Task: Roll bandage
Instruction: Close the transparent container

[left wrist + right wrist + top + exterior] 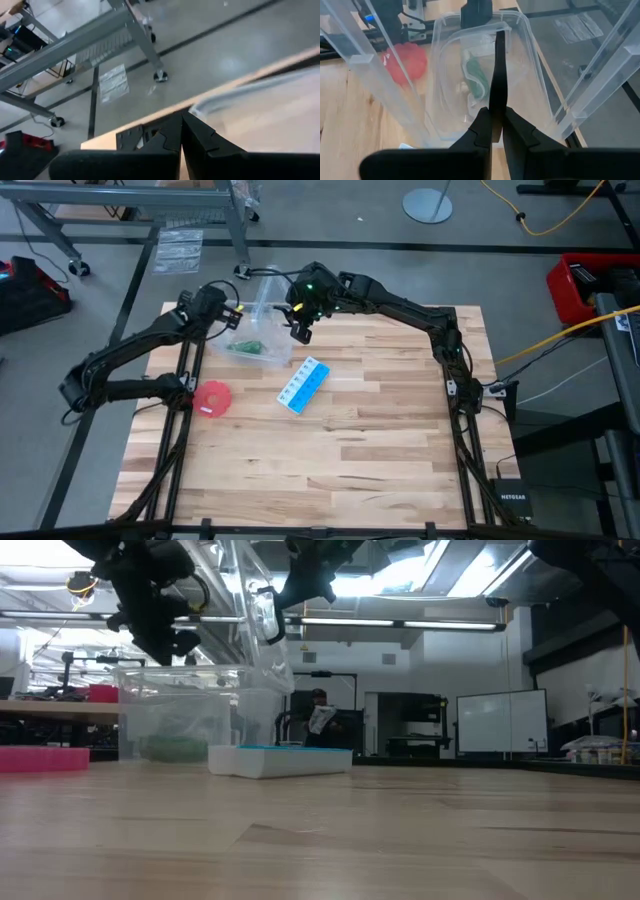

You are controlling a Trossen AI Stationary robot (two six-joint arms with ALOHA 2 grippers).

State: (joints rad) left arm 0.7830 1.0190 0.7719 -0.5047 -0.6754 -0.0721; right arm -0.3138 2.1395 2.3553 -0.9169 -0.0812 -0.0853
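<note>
The dark green bandage lies as a small bundle on the floor of a clear plastic container at the table's far left. It also shows in the high view and the low view. My right gripper is above the container's right end, shut on the container's clear lid, which is raised over the box. My left gripper is shut, up at the container's far left corner; I cannot tell whether it touches anything. My right gripper holds the clear lid pinched between its two shut fingers, which point down toward the container. The lid's rim runs off on both sides of the fingers. The lid is lifted clear and stands nearly upright in the low view. Which edge is held does not show.
A blue-and-white pill box lies near the table's middle, right of the container. A red round disc lies at the left edge. The near half of the table is bare wood.
</note>
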